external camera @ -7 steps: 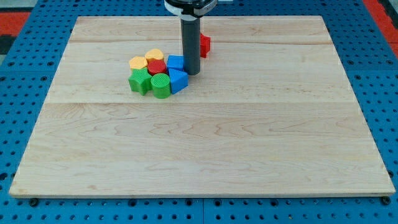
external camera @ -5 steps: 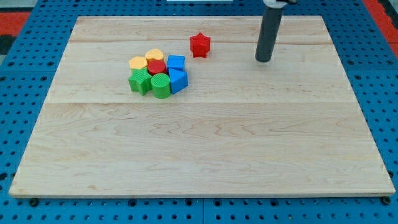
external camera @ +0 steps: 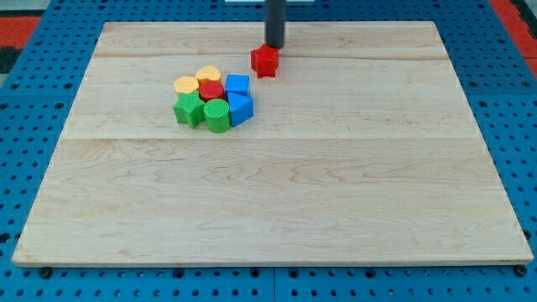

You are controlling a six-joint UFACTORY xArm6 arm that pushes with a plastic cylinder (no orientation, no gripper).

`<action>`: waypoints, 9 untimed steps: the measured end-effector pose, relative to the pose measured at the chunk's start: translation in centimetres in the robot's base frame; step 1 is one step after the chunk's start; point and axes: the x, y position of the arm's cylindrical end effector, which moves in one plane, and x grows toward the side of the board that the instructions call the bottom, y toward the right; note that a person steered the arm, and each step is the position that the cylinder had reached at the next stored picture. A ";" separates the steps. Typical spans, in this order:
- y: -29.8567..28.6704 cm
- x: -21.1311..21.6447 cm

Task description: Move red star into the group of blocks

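Observation:
The red star [external camera: 265, 60] lies on the wooden board near the view's top, right of and above the group. My tip [external camera: 274, 45] sits just above and slightly right of the star, touching or nearly touching it. The group [external camera: 213, 98] holds two orange-yellow blocks [external camera: 186, 84], a red block [external camera: 211, 91], two blue blocks [external camera: 238, 84], a green star-like block [external camera: 190, 110] and a green cylinder [external camera: 216, 116], all packed together.
The wooden board [external camera: 277, 193] lies on a blue pegboard surface [external camera: 25, 101]. A red patch shows at the view's top corners.
My tip went from beside the blue blocks out to the view's right, then back to just above the red star. The star has shifted slightly left.

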 end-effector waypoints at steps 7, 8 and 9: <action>-2.2 5.0; -2.1 4.8; -1.1 3.6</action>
